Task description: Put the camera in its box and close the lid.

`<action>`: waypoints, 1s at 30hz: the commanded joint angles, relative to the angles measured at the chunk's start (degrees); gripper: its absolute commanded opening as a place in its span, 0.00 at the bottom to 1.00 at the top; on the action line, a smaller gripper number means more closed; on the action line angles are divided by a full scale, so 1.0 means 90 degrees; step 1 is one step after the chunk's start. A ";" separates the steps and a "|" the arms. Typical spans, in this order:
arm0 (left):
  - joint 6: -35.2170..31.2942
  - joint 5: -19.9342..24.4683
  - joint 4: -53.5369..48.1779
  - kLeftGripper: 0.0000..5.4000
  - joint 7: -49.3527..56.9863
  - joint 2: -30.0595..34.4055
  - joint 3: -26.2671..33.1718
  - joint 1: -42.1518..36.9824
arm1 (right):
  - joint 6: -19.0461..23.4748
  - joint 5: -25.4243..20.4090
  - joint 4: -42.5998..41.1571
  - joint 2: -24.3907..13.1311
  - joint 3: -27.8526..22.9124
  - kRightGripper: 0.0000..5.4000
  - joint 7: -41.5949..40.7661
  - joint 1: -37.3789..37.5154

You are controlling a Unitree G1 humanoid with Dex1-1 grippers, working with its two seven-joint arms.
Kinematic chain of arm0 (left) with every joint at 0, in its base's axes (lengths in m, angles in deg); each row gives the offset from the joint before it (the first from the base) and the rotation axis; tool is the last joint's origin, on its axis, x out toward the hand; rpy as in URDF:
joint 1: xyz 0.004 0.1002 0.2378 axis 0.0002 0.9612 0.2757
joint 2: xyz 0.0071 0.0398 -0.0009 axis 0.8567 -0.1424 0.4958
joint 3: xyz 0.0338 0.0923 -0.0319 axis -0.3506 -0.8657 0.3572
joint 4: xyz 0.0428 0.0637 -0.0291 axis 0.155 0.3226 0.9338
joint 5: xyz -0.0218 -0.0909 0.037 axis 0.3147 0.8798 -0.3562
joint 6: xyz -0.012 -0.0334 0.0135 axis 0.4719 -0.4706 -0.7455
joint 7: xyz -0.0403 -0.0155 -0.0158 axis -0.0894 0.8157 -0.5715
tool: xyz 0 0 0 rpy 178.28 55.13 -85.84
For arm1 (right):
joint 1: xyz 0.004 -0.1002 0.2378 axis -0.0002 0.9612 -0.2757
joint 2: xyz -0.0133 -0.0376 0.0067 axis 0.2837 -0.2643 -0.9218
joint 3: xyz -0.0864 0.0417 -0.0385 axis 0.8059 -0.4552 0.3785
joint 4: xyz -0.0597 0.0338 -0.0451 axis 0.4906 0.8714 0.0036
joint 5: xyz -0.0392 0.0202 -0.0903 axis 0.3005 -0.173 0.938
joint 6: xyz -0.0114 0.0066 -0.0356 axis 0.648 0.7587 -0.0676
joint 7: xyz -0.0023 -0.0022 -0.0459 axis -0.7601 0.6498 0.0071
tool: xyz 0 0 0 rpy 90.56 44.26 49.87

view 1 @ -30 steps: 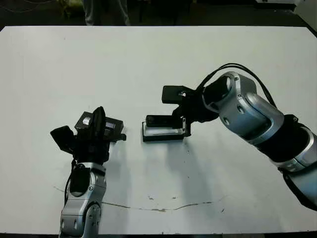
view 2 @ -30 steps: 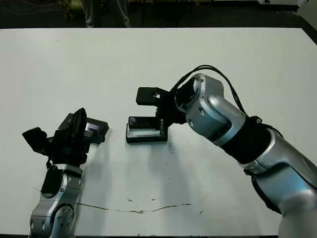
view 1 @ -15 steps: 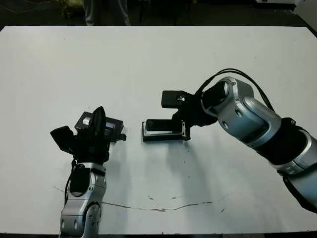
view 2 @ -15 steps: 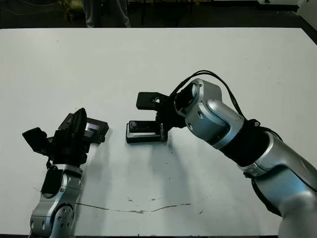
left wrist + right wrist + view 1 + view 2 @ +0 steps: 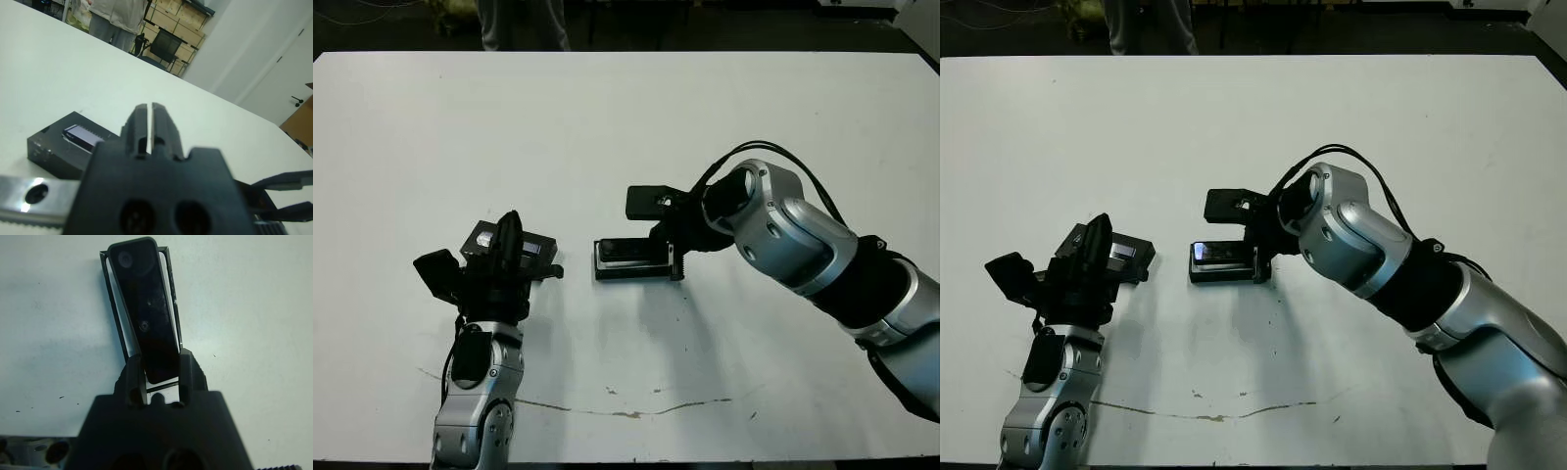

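Note:
The camera [image 5: 146, 308], a slim black bar, is held slightly askew just over the box [image 5: 634, 272], a shallow black tray with a white lining [image 5: 171, 286], at the middle of the table. My right gripper [image 5: 161, 373] is at the box's right end, shut on the camera's near end. The lid [image 5: 536, 251], flat and black with a glossy strip [image 5: 80, 137], rests on the table left of the box. My left gripper [image 5: 510, 219] stands upright just in front of the lid, fingers [image 5: 139, 122] shut on nothing.
A person [image 5: 519, 22] stands beyond the table's far edge. A thin cracked line [image 5: 626, 412] runs across the table surface near the front edge. A black cable [image 5: 773, 152] loops over my right arm. A chair [image 5: 164, 46] and shelves stand beyond the table.
My right gripper has moved left and down with the camera, which was lowered toward the box but is still held over it. The left arm and the lid have stayed put.

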 commanded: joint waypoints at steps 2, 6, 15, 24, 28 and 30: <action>-0.0043 -0.0031 0.0037 0.00 0.0060 -0.0083 -0.0008 0.0161 | -0.0007 0.0016 0.0153 0.0043 0.0240 0.07 -0.0099 0.0016; -0.0060 0.0033 0.0036 0.00 0.0039 -0.0086 0.0005 0.0160 | -0.0131 0.0105 0.0217 0.0047 0.0385 0.07 -0.0125 -0.0035; -0.0062 -0.0039 0.0033 0.00 0.0105 -0.0081 0.0002 0.0150 | -0.0594 0.0164 0.0276 -0.0081 0.0462 0.07 -0.0385 -0.0008; -0.0039 -0.0029 0.0049 0.00 0.0105 -0.0081 -0.0008 0.0144 | -0.1995 0.0660 0.0444 -0.0190 0.0500 0.34 -0.0735 -0.0037; -0.0001 -0.0039 0.0070 0.00 0.0089 -0.0075 -0.0005 0.0140 | -0.2316 0.0930 0.0425 -0.0181 0.0534 0.50 -0.0867 -0.0028; -0.0062 -0.0011 0.0046 0.00 0.0110 -0.0080 0.0003 0.0139 | -0.2402 0.1014 0.0422 -0.0167 0.0526 0.58 -0.0945 -0.0015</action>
